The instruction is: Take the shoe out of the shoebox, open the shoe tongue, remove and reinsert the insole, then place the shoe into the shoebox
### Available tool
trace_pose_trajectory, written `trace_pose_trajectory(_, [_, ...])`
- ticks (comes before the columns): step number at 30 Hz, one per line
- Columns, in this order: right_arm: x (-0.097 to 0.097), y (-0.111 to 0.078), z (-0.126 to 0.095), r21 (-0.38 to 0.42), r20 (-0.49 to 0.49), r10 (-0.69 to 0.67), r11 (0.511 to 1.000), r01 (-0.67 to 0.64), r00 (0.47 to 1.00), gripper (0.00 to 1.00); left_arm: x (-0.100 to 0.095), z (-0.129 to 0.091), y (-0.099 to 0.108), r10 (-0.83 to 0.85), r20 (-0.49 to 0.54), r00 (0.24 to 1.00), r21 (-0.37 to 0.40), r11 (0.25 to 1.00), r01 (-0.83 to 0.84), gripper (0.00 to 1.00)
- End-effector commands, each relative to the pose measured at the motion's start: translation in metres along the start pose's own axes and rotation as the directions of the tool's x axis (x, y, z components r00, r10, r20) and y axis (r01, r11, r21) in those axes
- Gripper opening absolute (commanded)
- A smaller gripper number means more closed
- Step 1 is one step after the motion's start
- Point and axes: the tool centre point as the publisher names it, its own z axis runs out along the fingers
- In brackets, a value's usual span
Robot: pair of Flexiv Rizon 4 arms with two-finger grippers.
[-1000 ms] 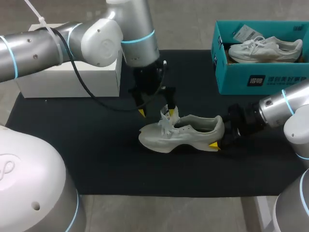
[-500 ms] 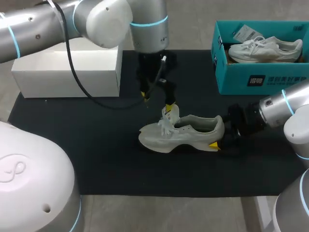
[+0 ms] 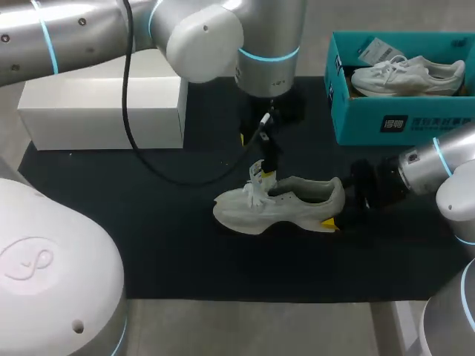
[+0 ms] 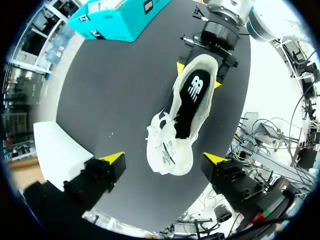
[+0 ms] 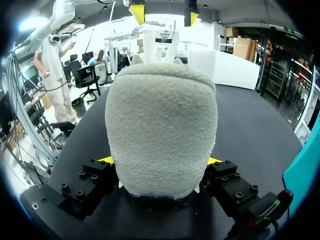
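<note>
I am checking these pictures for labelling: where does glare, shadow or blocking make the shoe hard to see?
Head view: no glare on the shoe; the black mat swallows its shadow. Left wrist view: shoe evenly lit, the insole dark. Right wrist view: the heel fills the picture and hides the rest.

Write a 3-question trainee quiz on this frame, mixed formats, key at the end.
1. How many shoes show inside the teal shoebox?
2. True or false: the right end effector is shut on the heel of the grey shoe.
3. Where is the black insole? A) inside the grey shoe B) in the teal shoebox C) between the right end effector's fingers

Key: 1) one, a white sneaker; 2) true; 3) A
</note>
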Motion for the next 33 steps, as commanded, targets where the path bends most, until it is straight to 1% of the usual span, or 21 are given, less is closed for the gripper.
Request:
trace_pose_trajectory(1, [-0.001, -0.001, 0.004, 0.001, 0.002, 0.0, 1.0, 0.0, 1.0, 0.0, 0.013, 0.001, -0.008, 0.239, 0.222, 0.945, 0.074, 0.962, -0.261, 0.0])
trace_pose_trajectory(3, [-0.001, -0.001, 0.004, 0.001, 0.002, 0.0, 1.0, 0.0, 1.0, 0.0, 0.017, 0.001, -0.011, 0.234, 0.196, 0.952, 0.062, 0.966, -0.25, 0.0])
trace_pose_trajectory(7, [-0.001, -0.001, 0.004, 0.001, 0.002, 0.0, 1.0, 0.0, 1.0, 0.0, 0.02, 0.0, -0.013, 0.192, 0.149, 0.97, 0.119, 0.97, -0.211, 0.0])
trace_pose_trajectory(14, [-0.001, -0.001, 0.004, 0.001, 0.002, 0.0, 1.0, 0.0, 1.0, 0.0, 0.024, 0.002, -0.017, 0.142, 0.06, 0.988, 0.133, 0.98, -0.149, 0.0])
trace_pose_trajectory(19, [-0.001, -0.001, 0.004, 0.001, 0.002, 0.0, 1.0, 0.0, 1.0, 0.0, 0.031, 0.003, -0.024, 0.204, 0.027, 0.979, 0.151, 0.967, -0.206, 0.0])
trace_pose_trajectory(21, [-0.001, -0.001, 0.004, 0.001, 0.002, 0.0, 1.0, 0.0, 1.0, 0.0, 0.035, 0.002, -0.029, 0.294, 0.037, 0.955, 0.131, 0.946, -0.296, 0.0])
trace_pose_trajectory(22, [-0.001, -0.001, 0.004, 0.001, 0.002, 0.0, 1.0, 0.0, 1.0, 0.0, 0.038, 0.0, -0.033, 0.393, 0.052, 0.918, 0.116, 0.911, -0.397, 0.0])
trace_pose_trajectory(33, [-0.001, -0.001, 0.004, 0.001, 0.002, 0.0, 1.0, 0.0, 1.0, 0.0, 0.038, 0.0, -0.033, 0.393, 0.052, 0.918, 0.116, 0.911, -0.397, 0.0])
